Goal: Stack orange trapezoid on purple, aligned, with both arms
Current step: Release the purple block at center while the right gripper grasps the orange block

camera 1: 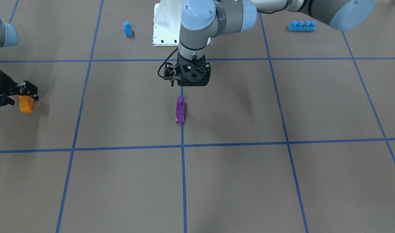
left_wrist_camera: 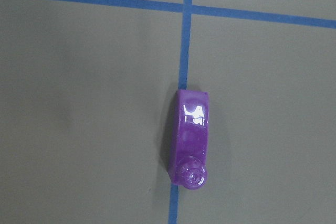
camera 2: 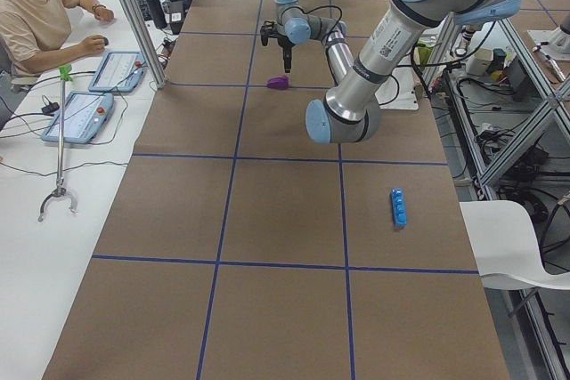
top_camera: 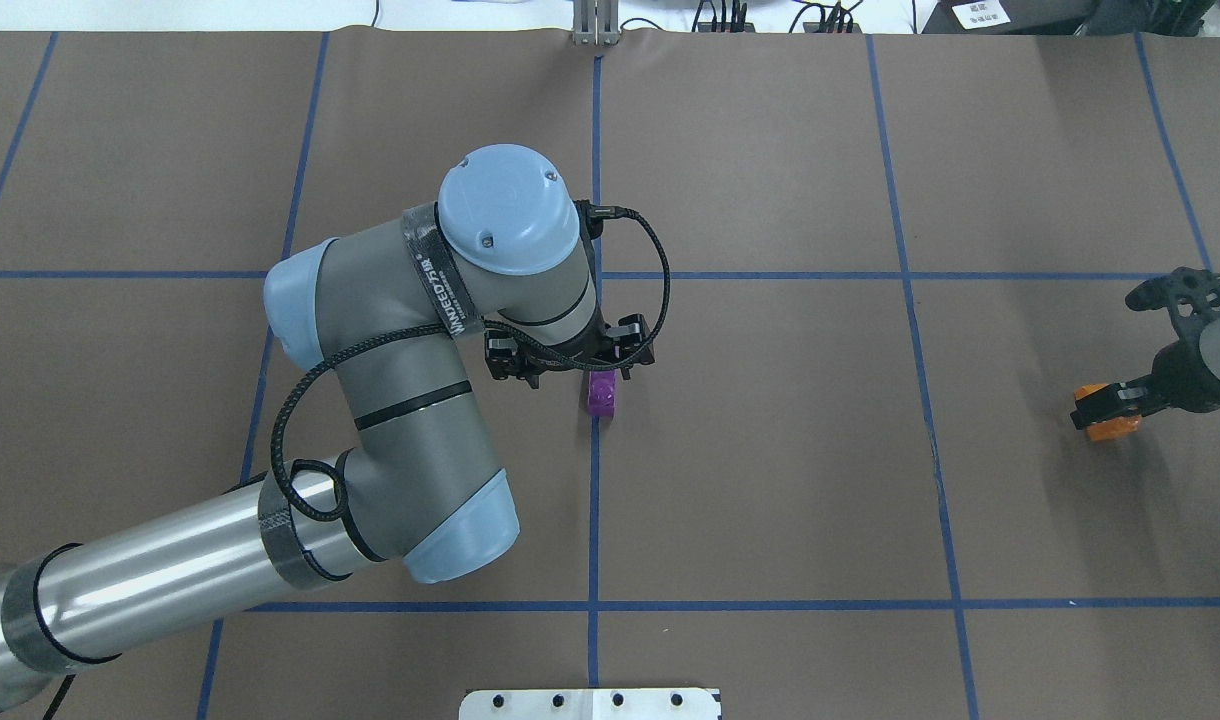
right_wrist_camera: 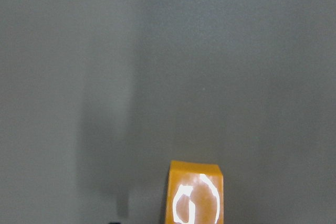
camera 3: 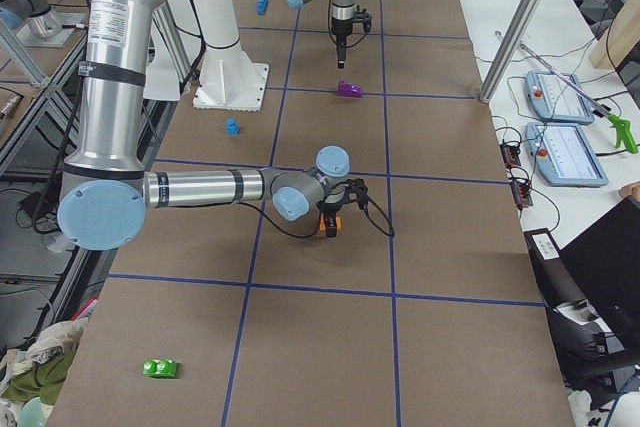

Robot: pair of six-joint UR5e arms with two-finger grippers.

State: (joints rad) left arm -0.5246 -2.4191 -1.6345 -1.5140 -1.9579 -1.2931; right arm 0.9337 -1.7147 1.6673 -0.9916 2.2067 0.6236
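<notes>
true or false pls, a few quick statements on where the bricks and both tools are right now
1. The purple brick lies on a blue tape line. True.
2. The orange brick is stacked on the purple brick. False: they are far apart, and the orange brick is over at the right tool.
3. The left tool holds the purple brick. False: it hangs above it, and the brick lies free below.
4. A long blue brick and a small blue brick are out too. True.
5. The right tool is at the orange brick. True.
</notes>
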